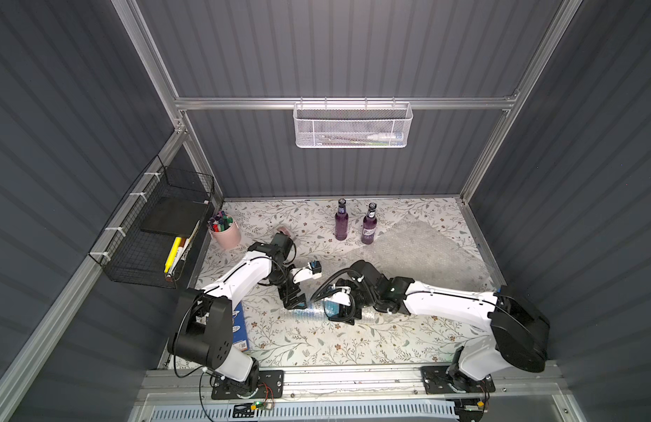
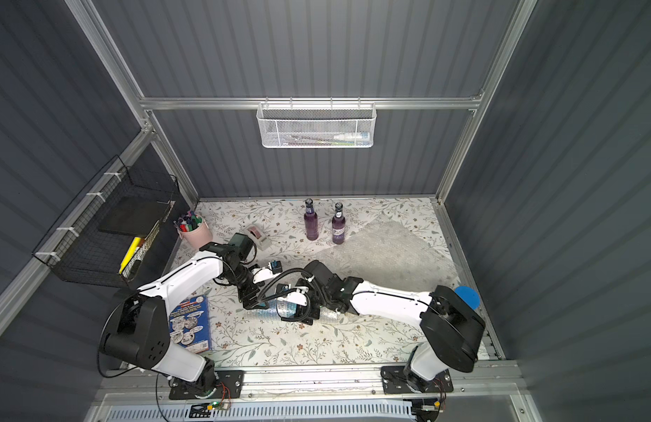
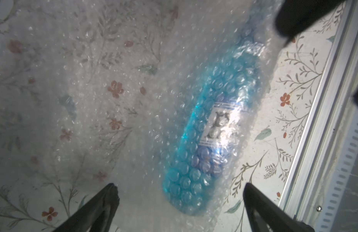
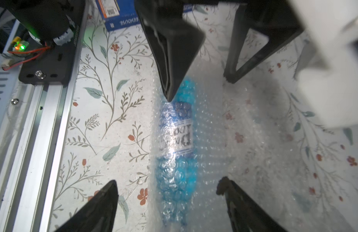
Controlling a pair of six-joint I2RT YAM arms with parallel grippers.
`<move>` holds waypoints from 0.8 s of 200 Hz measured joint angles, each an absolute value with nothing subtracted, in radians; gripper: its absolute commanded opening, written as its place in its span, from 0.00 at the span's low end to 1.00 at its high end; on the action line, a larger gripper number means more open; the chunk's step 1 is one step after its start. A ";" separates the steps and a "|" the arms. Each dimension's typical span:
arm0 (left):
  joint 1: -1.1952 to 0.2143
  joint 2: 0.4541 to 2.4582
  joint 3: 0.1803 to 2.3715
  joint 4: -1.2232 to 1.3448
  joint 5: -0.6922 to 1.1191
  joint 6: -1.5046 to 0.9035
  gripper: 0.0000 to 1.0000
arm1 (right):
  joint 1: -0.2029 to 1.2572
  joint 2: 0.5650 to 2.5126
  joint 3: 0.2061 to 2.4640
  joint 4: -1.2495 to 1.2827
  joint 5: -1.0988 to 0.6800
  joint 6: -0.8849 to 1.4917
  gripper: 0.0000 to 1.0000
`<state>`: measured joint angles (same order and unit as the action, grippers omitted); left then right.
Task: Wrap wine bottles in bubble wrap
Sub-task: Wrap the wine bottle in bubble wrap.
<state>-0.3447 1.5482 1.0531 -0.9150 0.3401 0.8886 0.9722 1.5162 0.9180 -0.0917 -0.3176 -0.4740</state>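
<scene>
A bright blue wine bottle [image 3: 210,128] lies on its side on the floral table, covered by a sheet of bubble wrap [image 3: 113,100]. It lies near the front in both top views [image 1: 309,313] [image 2: 265,312]. My left gripper [image 3: 179,185] is open and straddles the bottle's base without touching it. My right gripper [image 4: 167,181] is also open, its jaws on either side of the wrapped bottle [image 4: 177,140]. The left gripper's fingers [image 4: 174,60] show at the other end. Two purple wine bottles [image 1: 341,219] [image 1: 368,224] stand upright at the back. The rest of the bubble wrap sheet [image 1: 422,248] lies flat to their right.
A pink cup of markers [image 1: 225,232] and a tape dispenser [image 2: 256,234] stand at the back left. A blue booklet [image 2: 190,321] lies by the left arm's base. A black wire basket [image 1: 152,234] hangs on the left wall and a white mesh basket [image 1: 353,124] on the back wall. An aluminium rail [image 1: 353,376] runs along the front.
</scene>
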 measured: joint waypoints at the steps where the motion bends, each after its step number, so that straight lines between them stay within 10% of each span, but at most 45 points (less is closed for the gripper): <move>1: -0.345 1.549 1.053 -0.915 0.339 0.887 0.99 | 0.972 1.515 0.918 -0.091 -0.318 -0.474 0.85; 160: -0.284 1.163 1.036 -1.026 0.310 0.821 0.99 | 0.948 1.829 1.039 -0.198 -0.371 -0.499 0.73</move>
